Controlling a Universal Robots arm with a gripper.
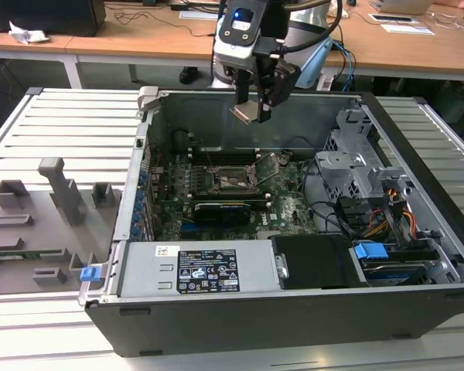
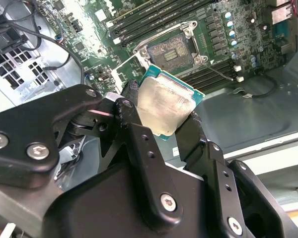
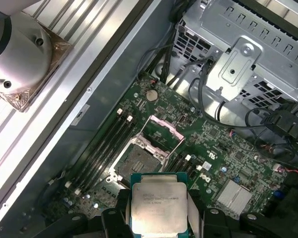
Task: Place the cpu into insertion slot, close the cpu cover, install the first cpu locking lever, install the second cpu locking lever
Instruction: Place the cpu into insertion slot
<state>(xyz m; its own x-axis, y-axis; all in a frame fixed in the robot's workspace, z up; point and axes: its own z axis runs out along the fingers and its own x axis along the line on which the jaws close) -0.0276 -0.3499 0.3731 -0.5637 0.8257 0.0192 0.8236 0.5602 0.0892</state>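
My gripper [image 1: 252, 113] hangs high above the open computer case, shut on the cpu [image 1: 243, 114] by two opposite edges. The cpu [image 2: 161, 99] is a flat square chip with a silvery-beige top and a green rim, held between the black fingers [image 2: 131, 106]; the first wrist view has it [image 3: 158, 201] sitting level. Well below lies the insertion slot [image 1: 230, 179] on the green motherboard, uncovered, with its dull metallic centre [image 2: 171, 47] [image 3: 138, 161] bare. The cpu cover [image 3: 162, 133] stands swung up at one side of the slot. A thin locking lever [image 2: 217, 72] sticks out beside the slot.
A long black card [image 1: 220, 209] lies in front of the slot, and memory slots [image 3: 107, 144] run beside it. A metal drive cage [image 1: 356, 166] with cables fills the exterior view's right of the case. A labelled power supply [image 1: 205, 270] is at the front. A grey fixture tray [image 1: 39, 224] lies outside on the left.
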